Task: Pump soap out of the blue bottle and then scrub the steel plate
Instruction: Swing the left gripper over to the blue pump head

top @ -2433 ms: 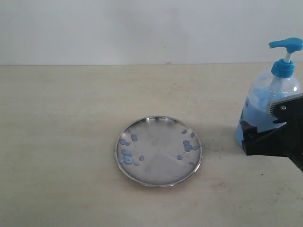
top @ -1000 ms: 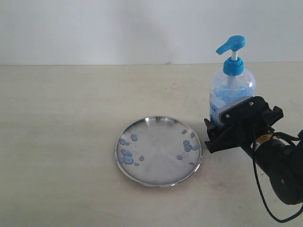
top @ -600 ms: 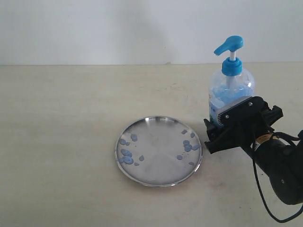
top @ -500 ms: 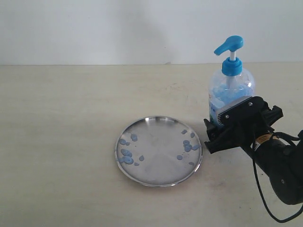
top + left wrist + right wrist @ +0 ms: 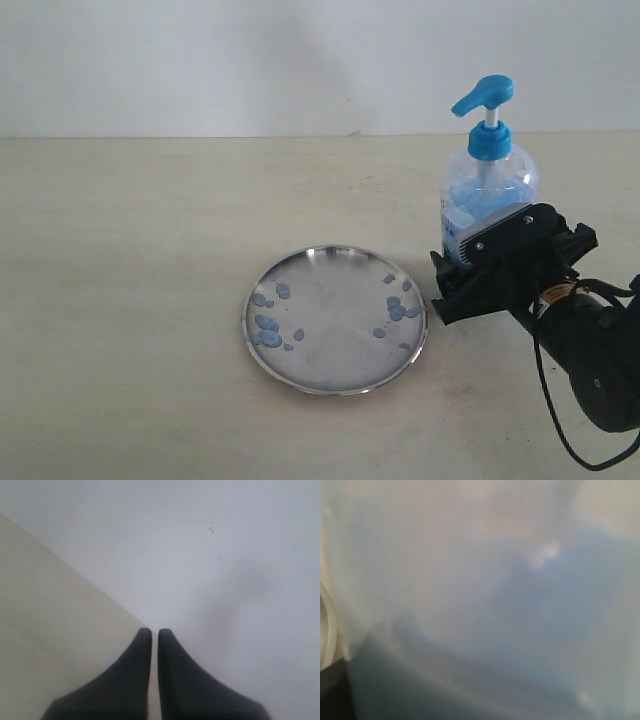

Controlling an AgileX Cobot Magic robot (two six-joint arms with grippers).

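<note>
The right pincer point(image 5: 462, 268), black and at the near right of the exterior view, was closed on the lower body of the tall clear plastic bottle point(image 5: 490, 185) of light blue soap, which filled its wrist view. Just beside it, toward the middle, the round shiny steel plate point(image 5: 335, 300) lay flat on the pale beige surface point(image 5: 130, 250), speckled with small blue soap blobs point(image 5: 267, 325). The bottle stood upright, its long axis vertical, so the bright blue pump head point(image 5: 484, 95) lay straight above the gripping jaws, spout turned toward the plate's side. The left pincer point(image 5: 154, 632), fingers all but touching and holding nothing, faced the far white wall point(image 5: 250, 60), outside the exterior view. Pressing the pump would likely fall to it.
</note>
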